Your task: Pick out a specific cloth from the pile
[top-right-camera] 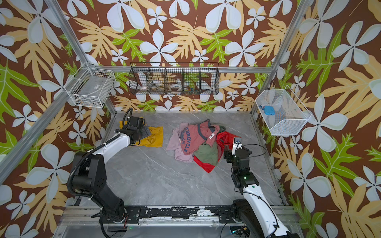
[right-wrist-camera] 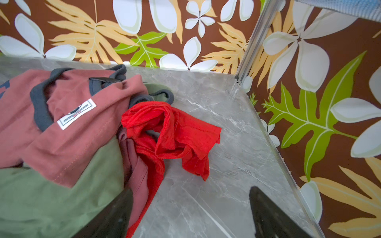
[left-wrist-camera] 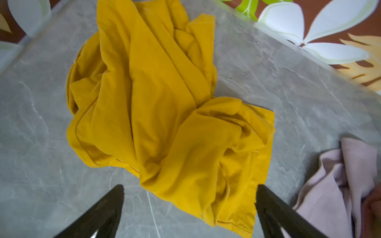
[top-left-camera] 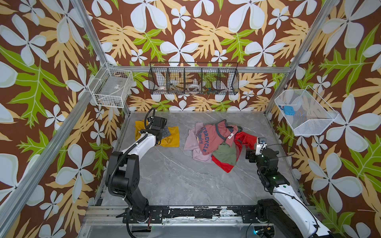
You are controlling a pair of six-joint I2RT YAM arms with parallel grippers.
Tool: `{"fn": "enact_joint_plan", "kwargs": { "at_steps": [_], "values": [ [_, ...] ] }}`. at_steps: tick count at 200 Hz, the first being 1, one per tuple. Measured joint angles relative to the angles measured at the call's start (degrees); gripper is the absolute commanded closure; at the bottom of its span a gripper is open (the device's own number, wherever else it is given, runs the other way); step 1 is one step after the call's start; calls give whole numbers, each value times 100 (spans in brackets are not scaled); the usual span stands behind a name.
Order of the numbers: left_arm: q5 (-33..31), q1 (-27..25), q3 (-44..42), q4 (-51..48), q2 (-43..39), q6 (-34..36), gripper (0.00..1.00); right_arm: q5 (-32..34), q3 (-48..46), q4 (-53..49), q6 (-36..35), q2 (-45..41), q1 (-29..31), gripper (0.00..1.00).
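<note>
Tabletop [top-left-camera: 175,175] bears cloth [left-wrist-camera: 156,107] below left end effector [left-wrist-camera: 189,186] (jaws apart).

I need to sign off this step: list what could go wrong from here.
The left gripper hangs open right over the mustard-yellow cloth; a fold might snag as it leaves. The right gripper, open, has one finger over the edge of the pile and could drag the red cloth out.
</note>
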Motion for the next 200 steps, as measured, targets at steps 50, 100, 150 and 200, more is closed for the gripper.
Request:
{"fn": "enact_joint_plan", "kwargs": {
  "at_steps": [50,100,150,200],
  "values": [
    [-673,-348,-1556,675,-1370,111,0,76,-756,1499,236,494,-37,13],
    [-802,-417,-2605,1340,-2492,275,0,402,-1700,3088,258,767,-39,13],
    [-1202,-516,-3534,2188,-2981,763,0,315,-1794,4273,52,1683,-42,13],
    [-1749,-516,-4269,4140,-2815,1978,0,9,-1137,5239,-149,3427,-37,14]
  ]
}}
